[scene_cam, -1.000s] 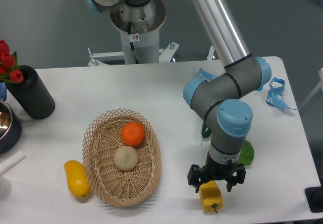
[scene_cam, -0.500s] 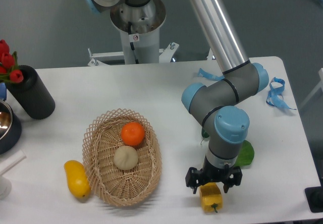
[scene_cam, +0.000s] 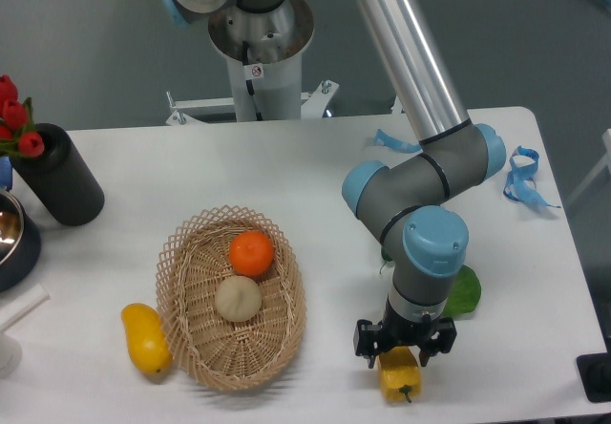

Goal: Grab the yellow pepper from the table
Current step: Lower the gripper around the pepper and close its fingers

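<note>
I am at the reaching step, just before the grab. My gripper [scene_cam: 405,349] hangs right over the yellow pepper [scene_cam: 399,374], which sits on the white desk [scene_cam: 315,166] near the front edge, at about 5 o'clock from the middle of the desk. The pepper lies on its side with its little green stem poking toward 6 o'clock. The jaws are apart, with 1 dark finger showing on each side of the pepper's top, but I cannot tell from this view if they touch it. I think the pepper is not held yet, because it looks like it rests on the desk. Next, I think I need to go down a little more so the fingers sit on both sides of the fat part, then squeeze gently, then lift straight up. The pepper has bumpy sides, so it may roll or slip if I pinch it off to 1 side. The wicker basket [scene_cam: 196,348] with the orange [scene_cam: 252,253] and a pale round thing [scene_cam: 237,298] sits at 9 o'clock from the pepper, well apart. The smooth yellow fruit [scene_cam: 145,337] is beyond it, and I must not mix it up with the pepper.
</note>
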Controlling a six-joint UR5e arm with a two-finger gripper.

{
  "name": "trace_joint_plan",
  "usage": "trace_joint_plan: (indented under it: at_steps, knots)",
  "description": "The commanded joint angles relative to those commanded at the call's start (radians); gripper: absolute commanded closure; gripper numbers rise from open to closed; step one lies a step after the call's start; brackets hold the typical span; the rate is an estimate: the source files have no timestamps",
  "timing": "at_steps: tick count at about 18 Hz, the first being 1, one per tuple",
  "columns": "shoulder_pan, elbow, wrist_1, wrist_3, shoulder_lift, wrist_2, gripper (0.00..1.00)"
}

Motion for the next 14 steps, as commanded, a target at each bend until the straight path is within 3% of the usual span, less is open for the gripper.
trace_joint_plan:
  at_steps: [3, 7, 14]
  knots:
    - [0.0, 0.003, 0.0, 0.0, -0.002, 0.008, 0.38]
    - [0.0, 0.006, 0.0, 0.0, -0.002, 0.012, 0.59]
    - [0.0, 0.017, 0.0, 0.043, 0.023, 0.028, 0.63]
